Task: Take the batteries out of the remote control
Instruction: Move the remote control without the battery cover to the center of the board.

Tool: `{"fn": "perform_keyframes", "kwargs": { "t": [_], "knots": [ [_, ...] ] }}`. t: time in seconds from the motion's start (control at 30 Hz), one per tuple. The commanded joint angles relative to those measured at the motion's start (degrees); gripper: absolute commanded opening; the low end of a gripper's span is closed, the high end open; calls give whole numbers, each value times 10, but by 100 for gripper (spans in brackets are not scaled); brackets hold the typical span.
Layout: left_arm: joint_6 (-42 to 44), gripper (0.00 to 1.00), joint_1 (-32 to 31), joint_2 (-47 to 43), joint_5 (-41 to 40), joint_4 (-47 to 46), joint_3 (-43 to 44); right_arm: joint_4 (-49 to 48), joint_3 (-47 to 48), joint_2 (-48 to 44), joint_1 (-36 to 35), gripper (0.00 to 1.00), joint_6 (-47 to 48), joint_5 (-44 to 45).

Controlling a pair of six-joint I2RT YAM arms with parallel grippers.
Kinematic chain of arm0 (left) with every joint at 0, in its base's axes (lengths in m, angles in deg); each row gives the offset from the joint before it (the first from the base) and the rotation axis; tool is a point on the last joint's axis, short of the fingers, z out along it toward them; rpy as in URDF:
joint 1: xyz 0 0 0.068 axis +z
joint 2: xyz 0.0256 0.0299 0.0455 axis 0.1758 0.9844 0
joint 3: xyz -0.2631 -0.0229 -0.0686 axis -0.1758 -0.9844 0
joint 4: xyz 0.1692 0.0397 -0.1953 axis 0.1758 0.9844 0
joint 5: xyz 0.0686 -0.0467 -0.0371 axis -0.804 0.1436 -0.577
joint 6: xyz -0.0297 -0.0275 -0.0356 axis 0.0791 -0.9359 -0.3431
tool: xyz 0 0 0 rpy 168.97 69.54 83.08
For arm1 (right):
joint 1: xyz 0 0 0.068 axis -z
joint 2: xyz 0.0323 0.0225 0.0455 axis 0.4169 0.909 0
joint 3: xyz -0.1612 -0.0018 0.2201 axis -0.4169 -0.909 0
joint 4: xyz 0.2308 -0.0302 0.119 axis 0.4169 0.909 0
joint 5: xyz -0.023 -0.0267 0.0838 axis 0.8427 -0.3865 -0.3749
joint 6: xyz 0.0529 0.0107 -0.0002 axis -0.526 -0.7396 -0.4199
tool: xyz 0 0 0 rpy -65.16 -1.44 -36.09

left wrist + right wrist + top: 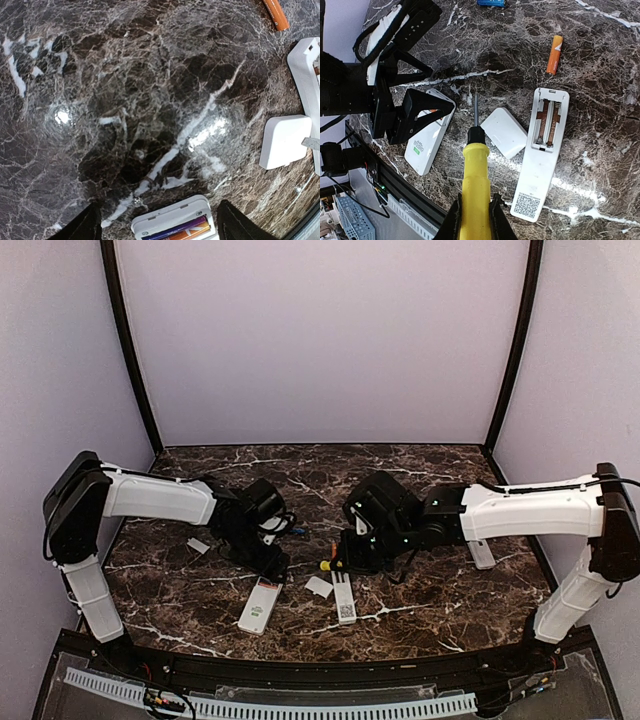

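DESK: Where to find the batteries?

PHOTO: In three places. Seated side by side in the open bay of the near remote (259,608), under the left arm: two batteries (182,231), purple and orange. Loose on the marble table (430,610): an orange battery (554,54) just past the top of the second remote (544,150), and a blue battery (491,2) farther out, cut by the frame edge.

DESK: And that second remote?

PHOTO: Lying back-up with the bay bare down to the springs, apparently emptied. White cover (504,132) set just beside, out of the way.

DESK: State of the left gripper (160,226)?

PHOTO: Wide. Straddles the near remote's open end with fingers (85,227) well clear on both sides, gripping nothing. Looks poised to come down on a battery or steady the case.

DESK: And the right gripper (476,222)?

PHOTO: Clamped on the yellow handle of a screwdriver (474,170), with the tip hanging over bare marble between the two remotes, near the cover. Held, presumably, as the lever for prying batteries off the springs.

DESK: Progress?

PHOTO: About halfway, judging by one bay bare and one full. Trickiest part ahead: hooking a slim battery without flicking it off the table.
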Motion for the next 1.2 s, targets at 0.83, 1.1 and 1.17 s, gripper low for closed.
{"fn": "perform_keyframes", "kwargs": {
  "t": [0.83, 1.1, 1.17],
  "knots": [
    [-104, 81, 24, -77, -76, 63, -101, -39, -5, -8, 5, 0, 2, -5],
    [-157, 81, 22, -109, 15, 40, -157, -45, -8, -8, 6, 0, 4, -12],
    [-167, 81, 20, -114, 37, 31, -171, -43, -13, -11, 6, 0, 4, -14]
  ]
}}
